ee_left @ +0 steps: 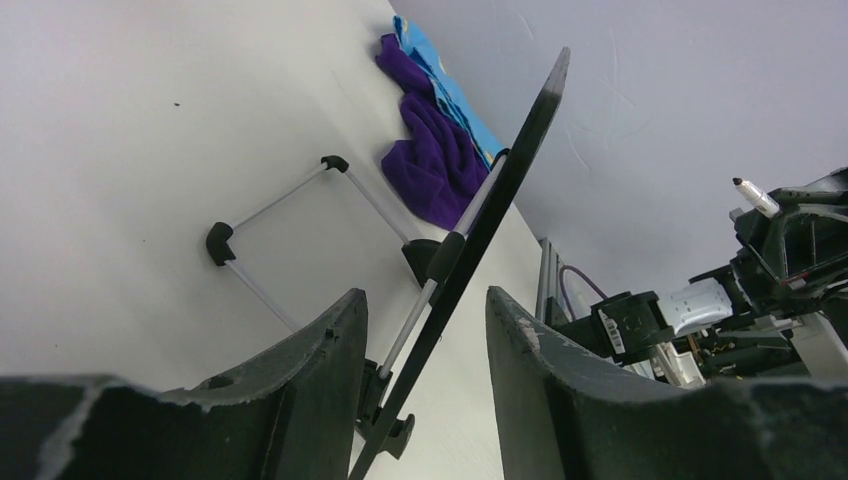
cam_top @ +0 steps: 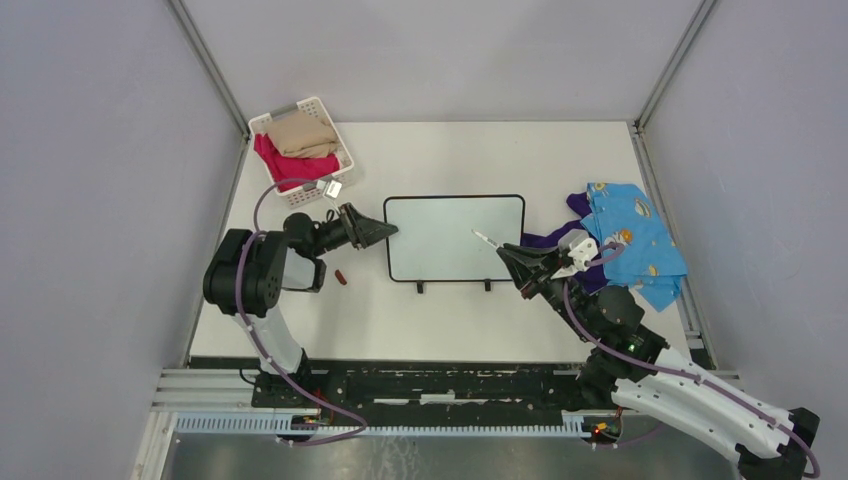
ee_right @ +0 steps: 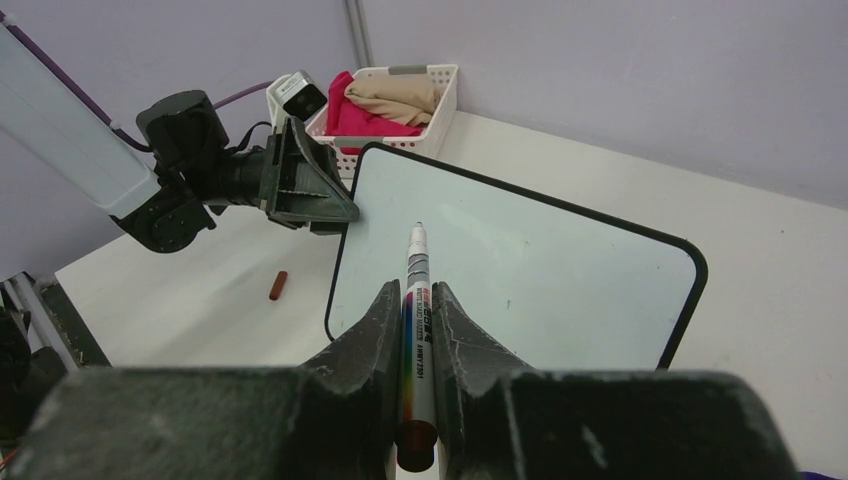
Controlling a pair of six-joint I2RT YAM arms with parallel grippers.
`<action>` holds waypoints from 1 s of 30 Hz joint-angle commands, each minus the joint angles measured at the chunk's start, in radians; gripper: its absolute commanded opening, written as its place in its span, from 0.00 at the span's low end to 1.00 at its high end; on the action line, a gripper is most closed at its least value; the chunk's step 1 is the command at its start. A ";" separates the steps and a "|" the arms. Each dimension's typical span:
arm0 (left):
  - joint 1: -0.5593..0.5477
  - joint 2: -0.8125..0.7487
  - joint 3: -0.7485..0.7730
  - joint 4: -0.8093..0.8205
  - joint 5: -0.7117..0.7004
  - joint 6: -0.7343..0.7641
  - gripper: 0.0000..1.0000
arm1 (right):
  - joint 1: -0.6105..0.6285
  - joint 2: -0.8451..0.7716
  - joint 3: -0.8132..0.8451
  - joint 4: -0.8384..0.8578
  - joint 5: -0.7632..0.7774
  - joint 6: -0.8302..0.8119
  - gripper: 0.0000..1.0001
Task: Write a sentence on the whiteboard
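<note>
Left of centre on the tabletop (cam_top: 480, 160), left end effector (cam_top: 385, 230) sits astride the left edge of the whiteboard (cam_top: 455, 238), jaws apart, a gap either side in the wrist view; not pinching, as far as seen. Board stands tilted on its feet, mid-tabletop, face blank. Right end effector (ee_right: 413, 295) clamped on a marker (ee_right: 416, 250), tip aimed at the board, apparently clear of it. Judged step: approach before first stroke. Next move wants the tip eased to light contact near the upper left, with the board steadied. Unclear: whether the nib is bare. Small red object (cam_top: 343, 277) near the board, unidentifiable
</note>
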 commanded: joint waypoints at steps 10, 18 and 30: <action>-0.014 0.022 -0.004 0.119 0.027 -0.002 0.47 | 0.002 0.039 0.007 0.074 -0.024 0.046 0.00; -0.017 0.046 -0.007 0.127 0.020 -0.002 0.41 | 0.003 0.085 0.014 0.099 -0.047 0.071 0.00; -0.031 0.061 -0.013 0.169 0.019 -0.021 0.34 | 0.004 0.156 0.033 0.123 -0.069 0.089 0.00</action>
